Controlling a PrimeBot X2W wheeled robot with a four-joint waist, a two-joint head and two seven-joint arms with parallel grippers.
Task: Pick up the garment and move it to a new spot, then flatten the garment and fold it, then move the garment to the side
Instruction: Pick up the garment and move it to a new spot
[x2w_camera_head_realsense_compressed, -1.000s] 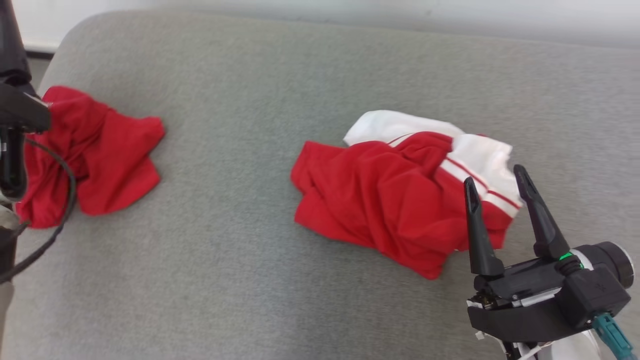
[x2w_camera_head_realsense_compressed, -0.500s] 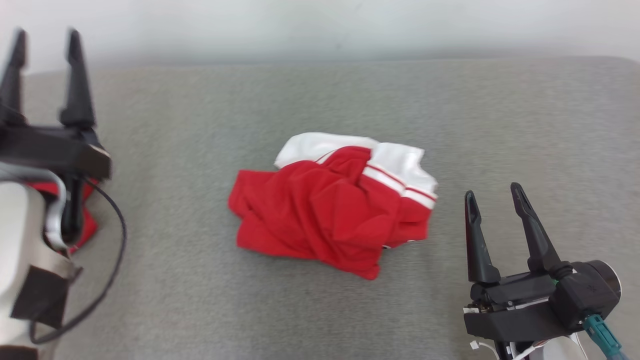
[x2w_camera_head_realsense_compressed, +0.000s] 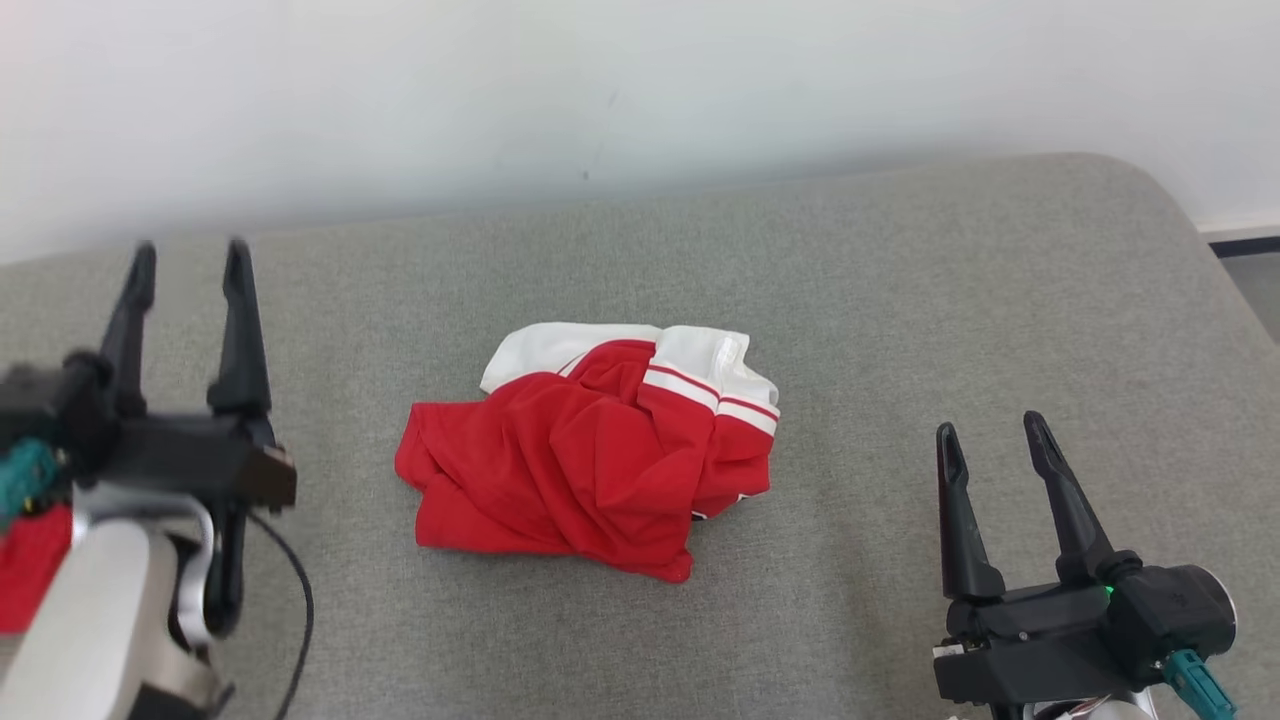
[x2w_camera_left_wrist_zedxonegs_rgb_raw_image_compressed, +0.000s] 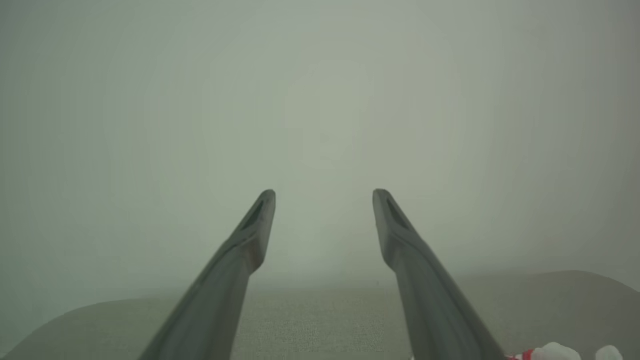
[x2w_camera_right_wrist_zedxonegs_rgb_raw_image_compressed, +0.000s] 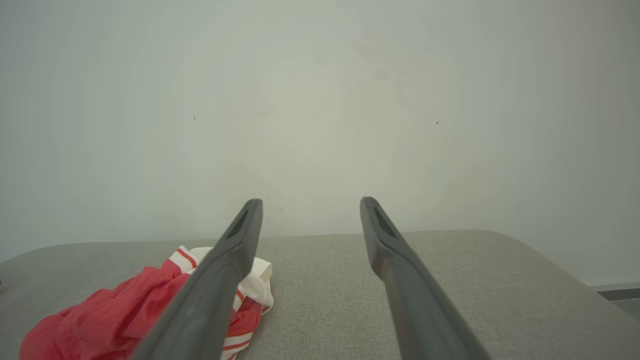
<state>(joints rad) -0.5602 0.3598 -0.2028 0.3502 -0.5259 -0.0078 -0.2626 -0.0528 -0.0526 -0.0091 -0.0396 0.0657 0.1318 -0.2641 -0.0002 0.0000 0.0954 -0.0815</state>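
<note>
One garment (x2w_camera_head_realsense_compressed: 585, 455), red with white striped trim, lies crumpled in a heap on the grey cushion (x2w_camera_head_realsense_compressed: 900, 300). Left gripper (x2w_camera_head_realsense_compressed: 190, 250) hangs well to the garment's left, fingers spread wide, empty. Right gripper (x2w_camera_head_realsense_compressed: 988, 425) sits well to the garment's right, likewise wide and empty. Neither touches the garment. Another red cloth (x2w_camera_head_realsense_compressed: 25, 565) shows far left of the garment, partly behind the left arm.

View: camera swung right; right end of cushion (x2w_camera_head_realsense_compressed: 1150, 260) now showing.
Left gripper (x2w_camera_head_realsense_compressed: 190, 250): come in from left edge, fingers upward.
Right gripper (x2w_camera_head_realsense_compressed: 989, 425): earlier overlapping garment (x2w_camera_head_realsense_compressed: 570, 470), now clear of it.
Red cloth (x2w_camera_head_realsense_compressed: 25, 565): nearly off left edge.
</note>
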